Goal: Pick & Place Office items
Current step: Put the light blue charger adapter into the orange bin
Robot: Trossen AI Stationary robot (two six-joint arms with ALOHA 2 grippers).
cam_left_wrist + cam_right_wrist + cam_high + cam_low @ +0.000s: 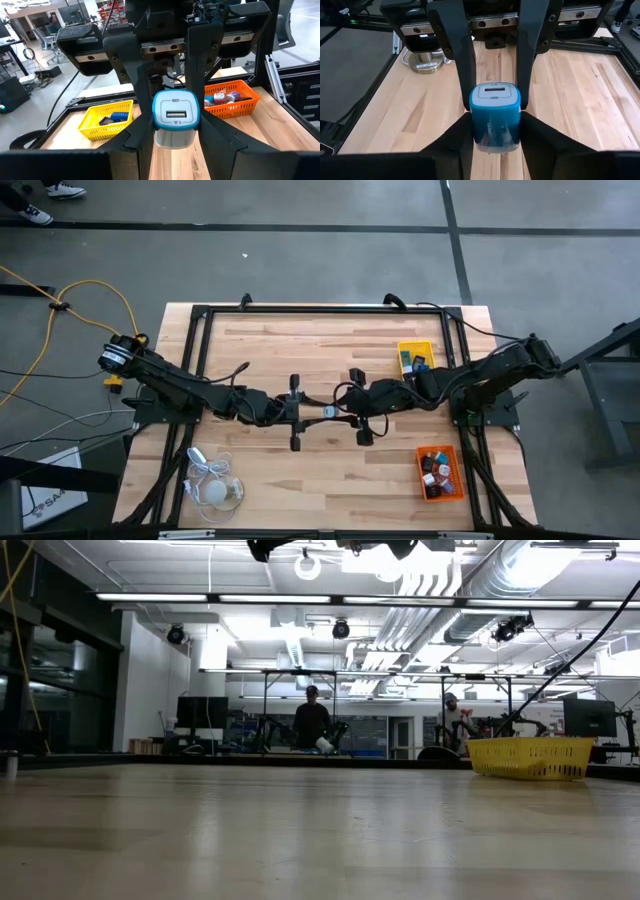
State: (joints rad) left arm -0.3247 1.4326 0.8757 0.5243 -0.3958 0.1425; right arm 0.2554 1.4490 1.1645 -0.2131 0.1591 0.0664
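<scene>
A small blue-and-white USB charger cube [328,411] hangs in the air over the middle of the table, its white port face [175,111] turned up. My left gripper [317,412] reaches it from the table's left and my right gripper [341,411] from the right. They meet tip to tip, each shut on the cube. Other small items lie in the yellow tray [415,358] and the orange tray [440,472]. The low view shows only the grippers' undersides at its top edge. My left gripper pinches the charger between its two fingers [141,136], one on each blue side wall [156,125]. It comes in level from the table's left. The cube is lifted clear of the table, port face up. My right gripper pinches the same charger by its two blue side walls [476,125], one finger [460,135] on each. It comes in slanting down from the table's right, opposite the left gripper. The cube is held clear of the table.
A white round bulb-like thing with a coiled cord [215,485] lies near the table's near left corner. The yellow tray [530,757] sits far right, the orange tray near right. A black frame [320,308] rims the table. People stand in the room beyond [312,720].
</scene>
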